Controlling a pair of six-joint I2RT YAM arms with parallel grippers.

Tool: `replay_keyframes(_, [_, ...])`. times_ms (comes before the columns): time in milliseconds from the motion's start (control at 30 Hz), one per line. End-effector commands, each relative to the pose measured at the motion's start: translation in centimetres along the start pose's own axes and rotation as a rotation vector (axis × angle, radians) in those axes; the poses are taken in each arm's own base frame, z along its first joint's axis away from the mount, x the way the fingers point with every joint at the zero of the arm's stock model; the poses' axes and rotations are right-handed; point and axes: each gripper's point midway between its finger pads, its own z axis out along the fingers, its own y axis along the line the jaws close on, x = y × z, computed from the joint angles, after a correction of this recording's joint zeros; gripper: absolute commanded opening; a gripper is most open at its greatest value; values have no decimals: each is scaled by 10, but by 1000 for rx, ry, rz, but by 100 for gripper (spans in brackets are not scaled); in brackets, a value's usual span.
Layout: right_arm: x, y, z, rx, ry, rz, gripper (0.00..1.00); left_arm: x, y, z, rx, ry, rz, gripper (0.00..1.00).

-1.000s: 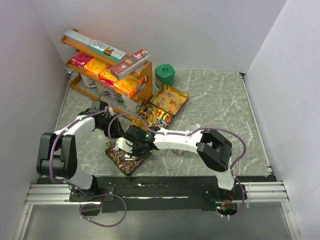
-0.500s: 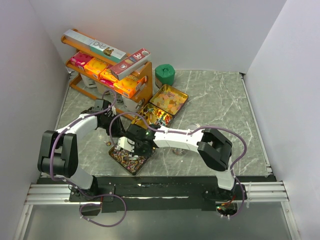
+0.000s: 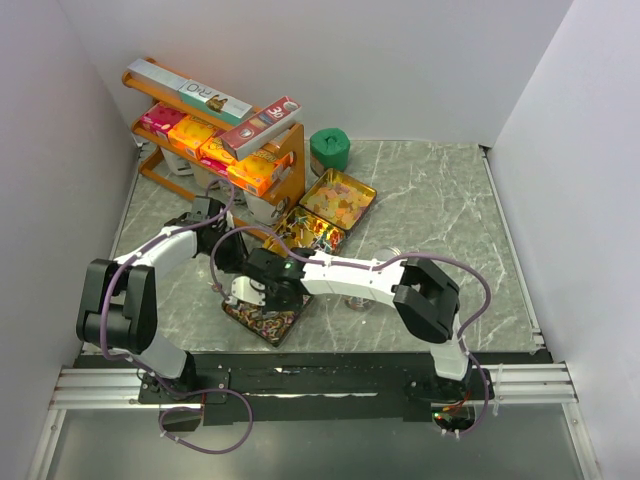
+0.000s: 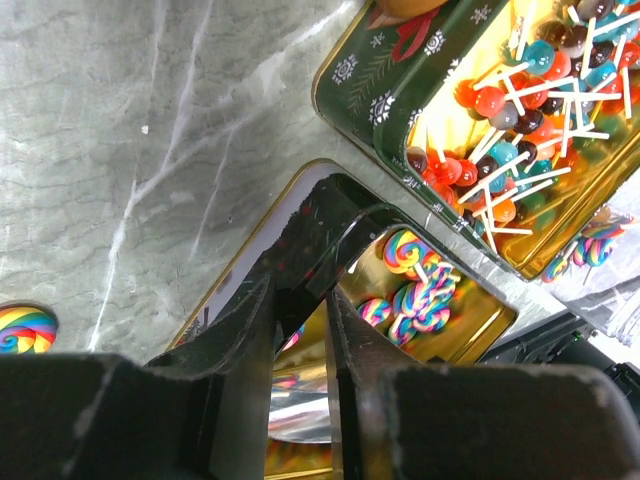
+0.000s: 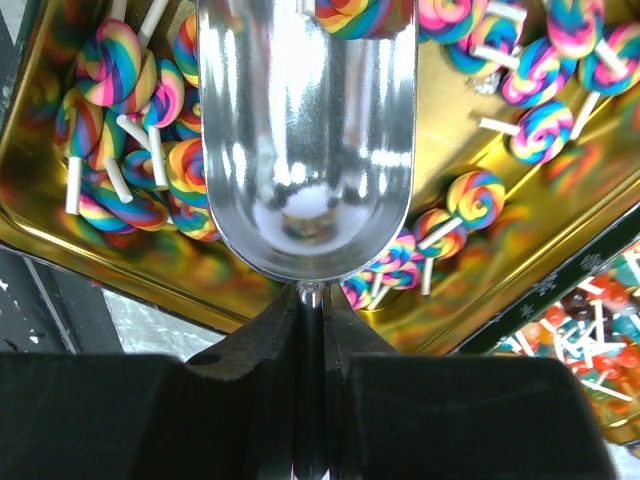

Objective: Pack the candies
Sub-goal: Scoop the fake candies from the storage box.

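Note:
The candies are lollipops lying in three gold tins. Rainbow swirl candies [image 5: 110,90] fill the near tin [image 3: 290,327], red and blue ones [image 4: 510,100] the middle tin [image 3: 308,232], orange-yellow ones the far tin [image 3: 340,198]. My right gripper [image 5: 312,300] is shut on the handle of a silver scoop [image 5: 305,130] held low over the rainbow candies, one swirl at its front lip. My left gripper [image 4: 300,290] pinches the near tin's rim [image 4: 250,245] at its back corner, one finger inside and one outside.
A loose rainbow lollipop [image 4: 25,330] lies on the marble table left of the near tin. A wooden rack [image 3: 215,140] with orange and pink boxes stands at the back left. A green object [image 3: 329,150] sits behind the far tin. White walls close in on three sides.
The left gripper has stayed at the near tin's back corner and narrowed on its rim. The tin has shifted slightly to the right. The right gripper with the scoop stays over the tin.

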Motion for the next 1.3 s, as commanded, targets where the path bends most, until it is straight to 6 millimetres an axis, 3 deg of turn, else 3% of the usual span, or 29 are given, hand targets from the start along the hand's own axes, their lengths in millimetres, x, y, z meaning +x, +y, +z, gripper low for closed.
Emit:
replay_keyframes(0, [-38,0,-8,1,-87,-61,0,-9,3,8,-43,-30,-33,1])
replay_keyframes(267, [-63,15,-4,-136,-177,4,0,-8,2,7,-37,-42,-54,1])
replay_keyframes(667, [-81,4,-4,-204,-179,156,0,-7,6,6,-59,-51,-82,1])
replay_keyframes(800, [-70,1,-1,-200,-124,192,0,-8,5,8,-55,-45,-75,1])
replay_keyframes(1000, [-17,-7,0,-119,38,229,0,-12,0,6,-35,-50,-43,1])
replay_keyframes(1267, [28,-24,-22,-8,140,279,0,-18,-4,1,-24,-75,-6,5])
